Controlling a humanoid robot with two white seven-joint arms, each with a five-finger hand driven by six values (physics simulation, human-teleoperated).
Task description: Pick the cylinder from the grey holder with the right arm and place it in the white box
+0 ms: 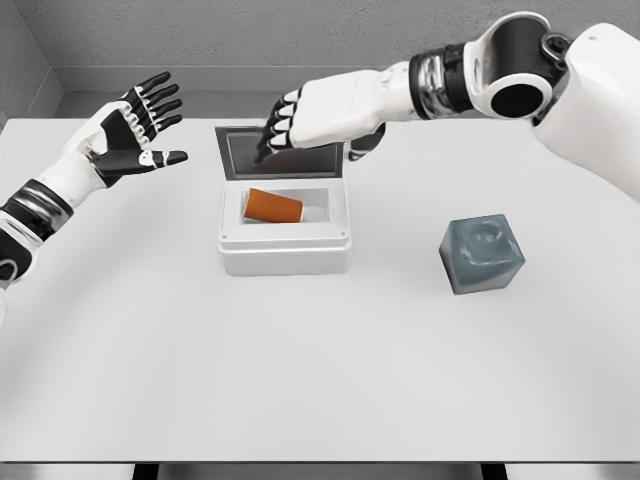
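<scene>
Orange cylinder (273, 206) lies tilted inside the white box (285, 253); right hand (305, 118) hovers above its raised lid (284, 153), fingers relaxed and empty, left hand (128, 133) spread, grey holder (482, 254) well apart on the surface (320, 380).

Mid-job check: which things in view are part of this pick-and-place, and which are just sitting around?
Job:
cylinder, orange, lying inside the box
box, white, lid up
holder, grey, empty
right hand, open above the box

Not in the job:
left hand, open, raised at left
table
</scene>
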